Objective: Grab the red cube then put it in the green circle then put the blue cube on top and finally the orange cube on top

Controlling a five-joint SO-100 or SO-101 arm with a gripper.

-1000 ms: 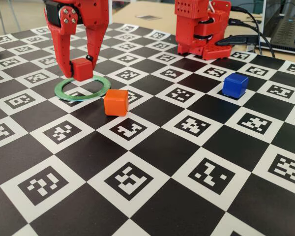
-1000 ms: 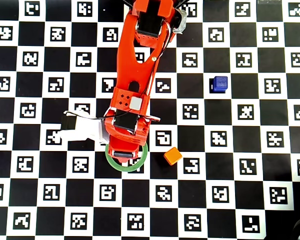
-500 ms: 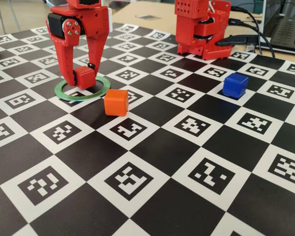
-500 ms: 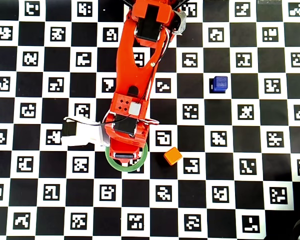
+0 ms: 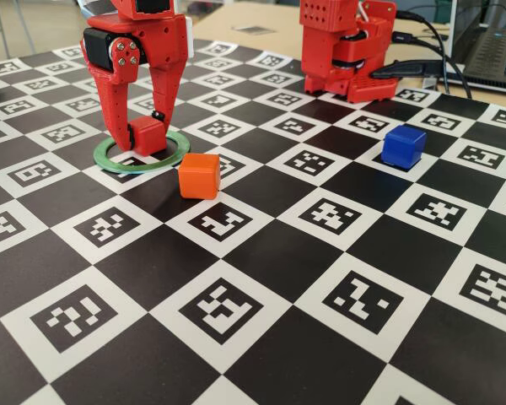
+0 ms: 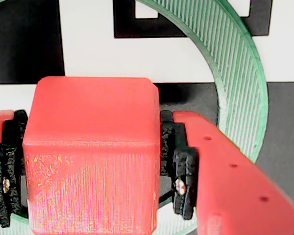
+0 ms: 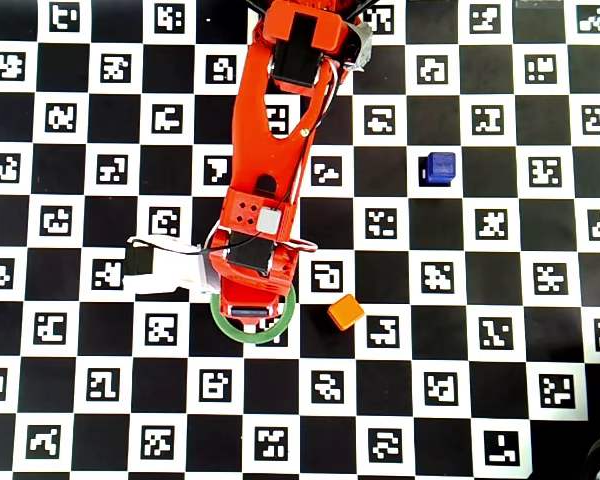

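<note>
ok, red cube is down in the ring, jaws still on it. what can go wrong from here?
1. The gripper is shut on the red cube inside the green circle; lifting before it opens fully could drag the cube off-centre.
2. The orange cube sits just outside the ring, so a swing toward the blue cube might knock it.

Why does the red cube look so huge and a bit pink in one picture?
In the wrist view the camera sits right by the red cube, so it fills the frame, and bright light washes its top pale. In the fixed view the same cube looks small and deep red, held by the gripper inside the green circle.
</note>
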